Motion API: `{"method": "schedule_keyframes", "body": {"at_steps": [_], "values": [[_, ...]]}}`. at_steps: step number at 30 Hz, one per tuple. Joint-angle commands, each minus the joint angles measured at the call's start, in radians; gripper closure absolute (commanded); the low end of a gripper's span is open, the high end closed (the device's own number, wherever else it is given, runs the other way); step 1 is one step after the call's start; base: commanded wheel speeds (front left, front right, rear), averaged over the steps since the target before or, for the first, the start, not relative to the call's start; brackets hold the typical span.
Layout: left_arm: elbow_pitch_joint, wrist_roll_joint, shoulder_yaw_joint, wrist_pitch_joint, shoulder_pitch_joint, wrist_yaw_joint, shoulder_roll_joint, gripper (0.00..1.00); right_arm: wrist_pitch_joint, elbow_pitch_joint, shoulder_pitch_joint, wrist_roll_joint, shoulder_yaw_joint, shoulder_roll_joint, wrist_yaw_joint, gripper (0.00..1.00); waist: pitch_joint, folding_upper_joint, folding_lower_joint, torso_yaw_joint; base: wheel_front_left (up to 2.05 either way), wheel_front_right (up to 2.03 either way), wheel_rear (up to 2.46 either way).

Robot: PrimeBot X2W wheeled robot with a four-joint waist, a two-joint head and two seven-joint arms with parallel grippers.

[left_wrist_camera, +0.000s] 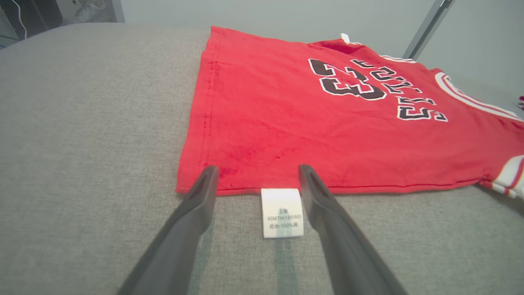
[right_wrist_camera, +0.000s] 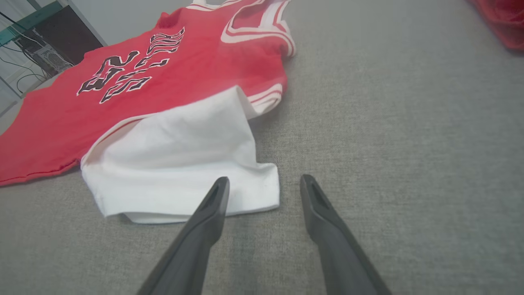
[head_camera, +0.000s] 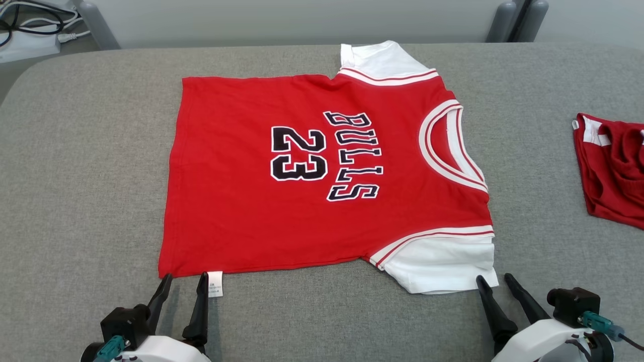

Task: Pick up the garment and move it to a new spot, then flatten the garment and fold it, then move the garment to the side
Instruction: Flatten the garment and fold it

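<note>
The garment (head_camera: 261, 201) is a red jersey with white sleeves and black "BULLS 23" lettering, spread flat on the grey table, neck to the right. My left gripper (head_camera: 183, 279) stands open at the jersey's near left hem corner; in the left wrist view the gripper (left_wrist_camera: 258, 172) straddles the white care label (left_wrist_camera: 282, 212) with the tips at the hem of the garment (left_wrist_camera: 327, 123). My right gripper (head_camera: 494, 279) is open at the near white sleeve (head_camera: 443, 264); in the right wrist view the gripper (right_wrist_camera: 264, 182) has one tip over the sleeve's corner (right_wrist_camera: 262, 180).
A second red garment (head_camera: 614, 171) lies bunched at the table's right edge. Bare grey tabletop (head_camera: 75, 176) stretches to the left and along the near side. Cables (head_camera: 30, 25) and a power strip sit beyond the far left corner.
</note>
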Motion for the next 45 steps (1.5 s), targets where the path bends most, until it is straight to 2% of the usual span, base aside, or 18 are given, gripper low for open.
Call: {"method": "schedule_keyframes", "body": {"at_steps": [1, 3, 4, 5, 10, 11, 12, 21, 30, 38, 45], "values": [[-0.024, -0.003, 0.025, -0.01, -0.048, -0.007, 0.013, 0.0, -0.014, -0.003, -0.019, 0.012, 0.03, -0.018, 0.004, 0.13, 0.008, 0.0, 0.0, 0.003, 0.0, 0.0, 0.0], [-0.025, -0.004, 0.023, -0.01, -0.053, -0.007, 0.014, 0.0, -0.014, 0.01, -0.024, 0.025, 0.044, -0.018, 0.004, 0.16, 0.014, 0.0, 0.0, 0.005, 0.0, 0.0, 0.0], [-0.026, -0.005, 0.022, -0.01, -0.056, -0.007, 0.014, 0.0, -0.014, 0.016, -0.028, 0.031, 0.051, -0.02, 0.004, 0.5, 0.017, 0.0, 0.0, 0.006, 0.0, 0.0, 0.0], [-0.026, -0.006, 0.022, -0.01, -0.058, -0.007, 0.014, 0.0, -0.014, 0.019, -0.032, 0.037, 0.055, -0.021, 0.004, 0.56, 0.019, 0.0, 0.0, 0.008, 0.0, 0.0, 0.0], [-0.029, -0.008, 0.02, -0.01, -0.066, -0.007, 0.015, 0.0, -0.014, 0.023, -0.043, 0.05, 0.062, -0.025, 0.004, 0.67, 0.026, 0.0, 0.0, 0.011, 0.0, 0.0, 0.0], [-0.029, -0.009, 0.02, -0.01, -0.067, -0.007, 0.015, 0.0, -0.014, 0.026, -0.045, 0.054, 0.069, -0.026, 0.004, 0.78, 0.027, 0.0, 0.0, 0.012, 0.0, 0.0, 0.0], [-0.03, -0.01, 0.02, -0.01, -0.069, -0.007, 0.015, 0.0, -0.014, 0.03, -0.048, 0.057, 0.078, -0.028, 0.004, 1.0, 0.029, 0.0, 0.0, 0.012, 0.0, 0.0, 0.0], [-0.027, -0.019, 0.026, -0.01, -0.079, -0.007, 0.018, 0.0, -0.014, 0.005, -0.044, 0.114, 0.133, -0.064, 0.004, 1.0, 0.031, 0.0, 0.0, 0.006, 0.0, 0.0, 0.0], [0.058, -0.075, 0.003, -0.01, -0.096, -0.007, 0.035, 0.0, -0.014, -0.049, -0.012, 0.192, 0.22, -0.136, 0.004, 1.0, 0.021, 0.0, 0.0, -0.007, 0.0, 0.0, 0.0], [0.196, -0.08, 0.051, -0.01, -0.157, 0.012, 0.055, 0.0, -0.014, -0.055, -0.028, 0.202, 0.248, -0.136, 0.004, 1.0, 0.02, 0.0, 0.0, -0.016, 0.0, 0.0, 0.0], [0.273, -0.107, 0.067, -0.01, -0.189, 0.004, 0.047, 0.0, -0.014, -0.053, -0.035, 0.201, 0.254, -0.136, 0.004, 1.0, 0.021, 0.0, 0.0, -0.021, 0.0, 0.0, 0.0]]}}
